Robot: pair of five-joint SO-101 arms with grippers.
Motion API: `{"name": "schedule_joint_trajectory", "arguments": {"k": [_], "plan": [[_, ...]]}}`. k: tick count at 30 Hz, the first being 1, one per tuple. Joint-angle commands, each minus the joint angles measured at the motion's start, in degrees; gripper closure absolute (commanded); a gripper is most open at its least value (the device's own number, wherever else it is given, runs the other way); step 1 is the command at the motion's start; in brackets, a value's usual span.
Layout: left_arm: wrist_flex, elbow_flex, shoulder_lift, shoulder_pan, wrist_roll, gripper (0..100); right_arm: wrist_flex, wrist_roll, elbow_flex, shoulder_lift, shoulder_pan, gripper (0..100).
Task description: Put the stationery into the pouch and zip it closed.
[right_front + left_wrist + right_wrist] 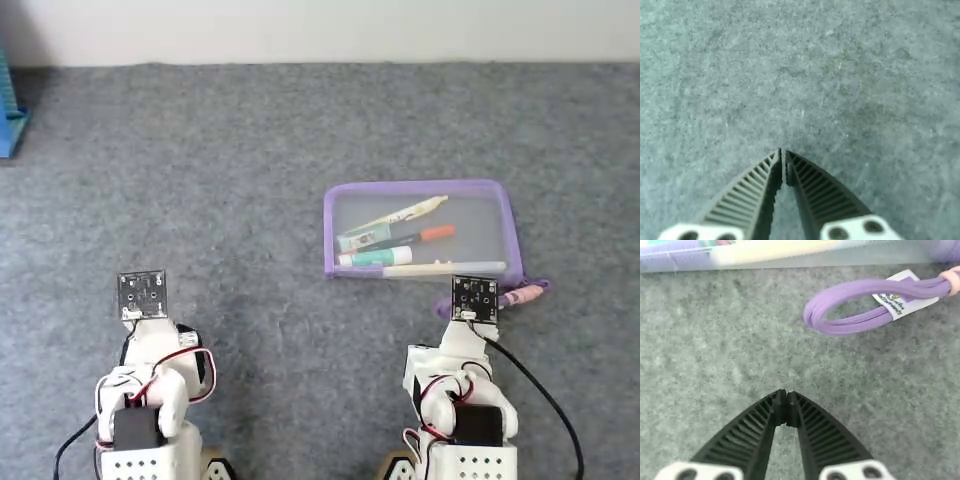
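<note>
High view, one purple pouch (420, 186) holding roughly five pens (395, 240), left claw (782, 154) and right claw (786, 394) both pressed together.

A grey desk (220, 180) runs back to a pale wall (320, 30). Right of centre lies a clear pouch (400, 186) with a purple rim. In it are a cream pen (408, 212) lying aslant, an orange-capped pen (436, 233), a teal marker (372, 258) and a long pale pencil (445, 268) along the near edge. A pink tag (524, 295) sticks out at the pouch's near right corner. The right arm (460, 390) ends just beside that corner. The left arm (150, 390) stands well apart from the pouch. A blue thing (10, 115) sits at the far left edge.
</note>
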Motion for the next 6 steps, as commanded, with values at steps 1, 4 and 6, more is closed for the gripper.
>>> {"name": "schedule_joint_trajectory", "arguments": {"k": [1,4,6], "plan": [[1.1,-1.0,-1.1,0.1,0.7,99,0.5,-0.4,0.7,-0.7,-0.4,98.3],[1.1,-1.0,-1.1,0.1,0.7,99,0.5,-0.4,0.7,-0.7,-0.4,98.3],[1.1,-1.0,-1.1,0.1,0.7,99,0.5,-0.4,0.7,-0.7,-0.4,98.3]]}}
